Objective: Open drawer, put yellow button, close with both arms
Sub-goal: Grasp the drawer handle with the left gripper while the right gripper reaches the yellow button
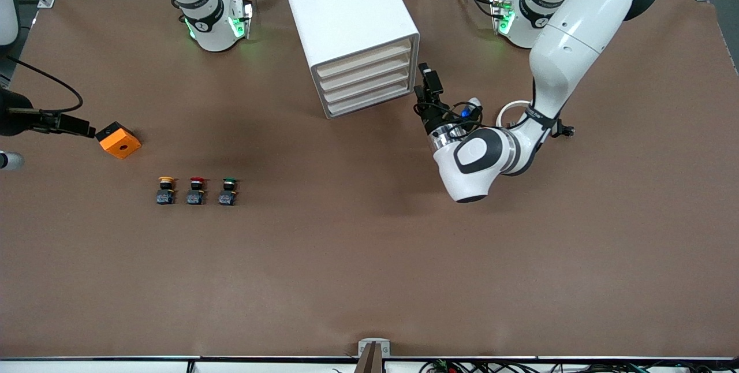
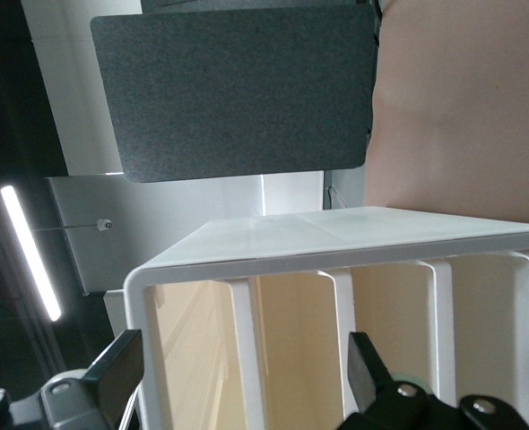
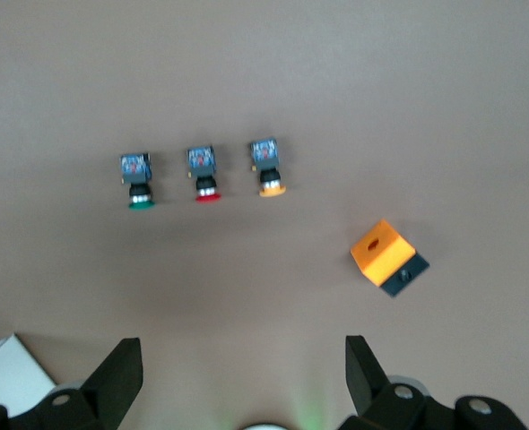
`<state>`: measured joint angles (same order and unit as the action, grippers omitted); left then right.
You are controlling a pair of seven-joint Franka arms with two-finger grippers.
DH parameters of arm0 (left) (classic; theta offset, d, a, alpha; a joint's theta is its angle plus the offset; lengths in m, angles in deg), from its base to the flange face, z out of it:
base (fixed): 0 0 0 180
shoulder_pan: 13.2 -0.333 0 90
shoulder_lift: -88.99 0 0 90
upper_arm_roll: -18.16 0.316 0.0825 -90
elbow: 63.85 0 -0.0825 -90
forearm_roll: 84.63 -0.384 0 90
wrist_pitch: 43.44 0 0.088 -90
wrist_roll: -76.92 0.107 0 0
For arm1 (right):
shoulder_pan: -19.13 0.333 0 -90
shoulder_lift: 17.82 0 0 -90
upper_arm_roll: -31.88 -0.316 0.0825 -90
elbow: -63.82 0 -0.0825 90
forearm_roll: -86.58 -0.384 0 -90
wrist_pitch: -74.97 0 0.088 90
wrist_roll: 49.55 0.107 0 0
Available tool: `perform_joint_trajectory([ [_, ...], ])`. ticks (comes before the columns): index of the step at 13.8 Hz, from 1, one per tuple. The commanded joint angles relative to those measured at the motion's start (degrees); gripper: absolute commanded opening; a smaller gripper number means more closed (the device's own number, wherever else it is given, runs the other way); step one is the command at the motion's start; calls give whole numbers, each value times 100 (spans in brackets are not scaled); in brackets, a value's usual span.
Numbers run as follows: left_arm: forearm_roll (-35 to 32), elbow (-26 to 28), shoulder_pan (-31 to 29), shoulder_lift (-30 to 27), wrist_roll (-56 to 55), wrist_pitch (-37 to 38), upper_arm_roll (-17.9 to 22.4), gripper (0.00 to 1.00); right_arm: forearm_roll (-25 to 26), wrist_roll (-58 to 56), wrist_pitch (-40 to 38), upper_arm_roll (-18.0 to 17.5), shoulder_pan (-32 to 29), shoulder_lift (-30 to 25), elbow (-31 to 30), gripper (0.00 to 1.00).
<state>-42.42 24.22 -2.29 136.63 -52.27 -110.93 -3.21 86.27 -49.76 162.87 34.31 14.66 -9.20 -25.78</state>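
Observation:
The white cabinet (image 1: 340,3) stands at the table's back middle, with all four drawers shut. The drawer (image 1: 365,55) is the uppermost one. My left gripper (image 1: 426,73) is open just in front of the drawer fronts, turned on its side. In the left wrist view (image 2: 242,381) its fingers straddle the drawer (image 2: 193,358) and the one below it. The yellow button (image 1: 166,189) lies on its side on the table toward the right arm's end, also in the right wrist view (image 3: 269,168). My right gripper (image 3: 242,376) is open and empty, high over the table, at the left edge of the front view.
A red-capped button (image 1: 196,190) and a green-capped button (image 1: 228,190) lie in a row beside the yellow one. An orange block (image 1: 118,140) lies farther from the front camera than the buttons. The black device with a cable (image 1: 34,119) at the left of the front view is my right gripper.

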Motion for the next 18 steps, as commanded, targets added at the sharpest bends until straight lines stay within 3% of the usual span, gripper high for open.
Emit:
perform_joint_trajectory([
  [1, 111, -203, 130, 149, -203, 130, -16, 90, -22, -15, 664, -24, -10, 34, -451, 100],
  [2, 120, -212, 183, 149, -212, 130, -16, 79, -22, -15, 989, -24, 7, 34, -688, 100],
  [9, 314, -449, 394, 149, -212, 121, -8, 64, -22, -50, 3976, -32, 16, 244, -2508, 100],
  [15, 322, -432, 623, 149, -221, 121, 10, 54, -31, -849, 5578, -41, -265, 1394, -2650, 100],
  [18, 322, -405, 711, 158, -290, 121, 10, 46, -92, -920, 5782, -59, -283, 1721, -2642, 100],
])
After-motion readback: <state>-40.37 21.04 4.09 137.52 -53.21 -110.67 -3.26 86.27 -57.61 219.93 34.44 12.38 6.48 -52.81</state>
